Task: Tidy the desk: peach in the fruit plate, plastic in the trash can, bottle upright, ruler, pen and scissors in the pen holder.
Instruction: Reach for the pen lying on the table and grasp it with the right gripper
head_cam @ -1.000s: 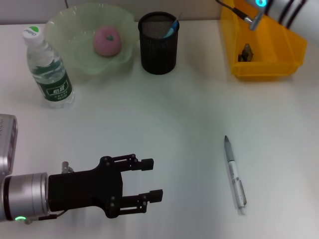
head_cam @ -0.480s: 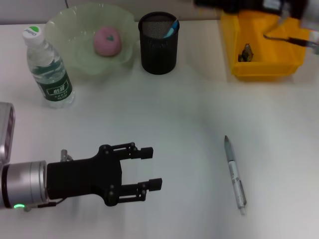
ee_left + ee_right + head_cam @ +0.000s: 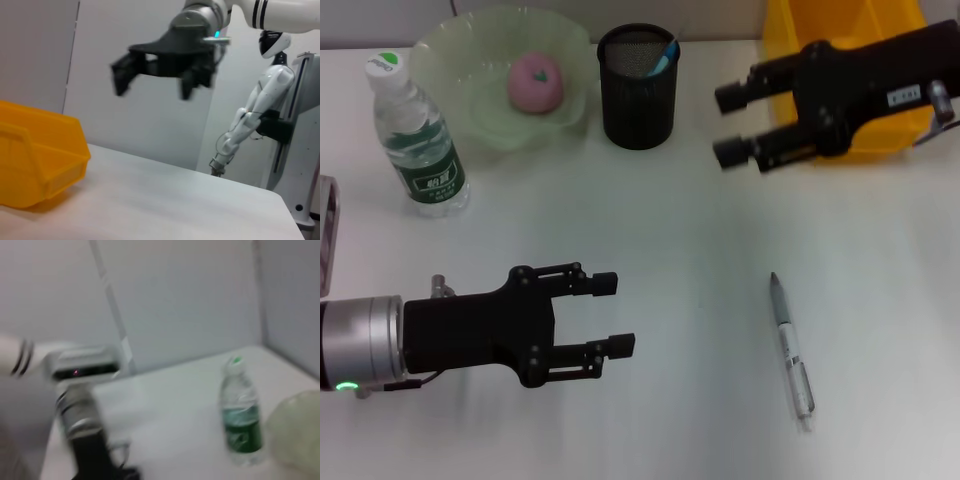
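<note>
We see the pen [image 3: 792, 348] lying flat on the white tabletop [image 3: 680, 220], well apart from both hands; our right hand [image 3: 729, 124] hovers with its fingers spread in front of the yellow trash can [image 3: 910, 128], above and beyond the pen's tip, nothing between them; our left hand [image 3: 616, 314] — fingers also spread, holding nothing — sits low on the near left, its fingertips pointing toward the pen across bare tabletop. The peach [image 3: 535, 82] rests in the green fruit plate [image 3: 460, 60]; the bottle [image 3: 415, 138] stands upright just beside it, its green label bearing white writing we cannot read; the black pen holder [image 3: 638, 90] holds a blue-tipped item — likely the scissors [image 3: 666, 55].
</note>
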You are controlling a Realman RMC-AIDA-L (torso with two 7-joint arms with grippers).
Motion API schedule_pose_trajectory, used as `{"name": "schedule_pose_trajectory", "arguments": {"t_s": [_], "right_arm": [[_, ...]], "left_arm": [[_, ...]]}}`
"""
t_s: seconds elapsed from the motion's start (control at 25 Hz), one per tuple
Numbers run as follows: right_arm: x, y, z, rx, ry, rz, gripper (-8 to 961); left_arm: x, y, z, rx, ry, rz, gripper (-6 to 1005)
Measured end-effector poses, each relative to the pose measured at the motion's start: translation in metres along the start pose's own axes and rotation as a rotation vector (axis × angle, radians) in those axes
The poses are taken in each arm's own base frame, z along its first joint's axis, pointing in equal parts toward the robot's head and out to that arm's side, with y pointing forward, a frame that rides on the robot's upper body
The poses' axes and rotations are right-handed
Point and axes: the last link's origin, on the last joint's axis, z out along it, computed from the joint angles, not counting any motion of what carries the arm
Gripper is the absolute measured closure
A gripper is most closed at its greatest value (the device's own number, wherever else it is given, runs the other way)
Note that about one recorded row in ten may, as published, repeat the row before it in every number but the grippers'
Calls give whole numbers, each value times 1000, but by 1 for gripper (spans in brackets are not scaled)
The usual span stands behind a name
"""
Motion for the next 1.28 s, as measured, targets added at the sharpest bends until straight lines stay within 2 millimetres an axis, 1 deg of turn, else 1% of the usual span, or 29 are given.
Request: {"name": "schedule_pose_trajectory", "arguments": {"t_s": [0.16, 0.28, 0.4, 0.52, 0.68, 0.84, 1.08, 1.28], "right_arm": [[-10, 11, 5, -95, 83, -102, 259], [-19, 18, 10, -171, 190, -198, 262], [-26, 24, 19, -257, 295, -294, 264], [-28, 28, 28, -319, 395, -379, 267], [-27, 30, 36, -366, 501, -475, 271], [-25, 35, 44, -414, 570, -566, 272], [-18, 42, 54, -459, 628, -713, 271], [-9, 48, 62, -522, 725, -807, 278]], "left_arm": [[2, -1, -4, 19, 23, -7, 289], [3, -1, -8, 31, 38, -11, 289], [4, -1, -11, 44, 55, -9, 289], [4, -1, -11, 44, 56, -6, 289], [8, -5, -13, 64, 65, -2, 289], [7, -6, -14, 72, 66, -5, 289], [5, -6, -15, 77, 49, 2, 289], [1, -7, -16, 86, 21, 4, 290]]}}
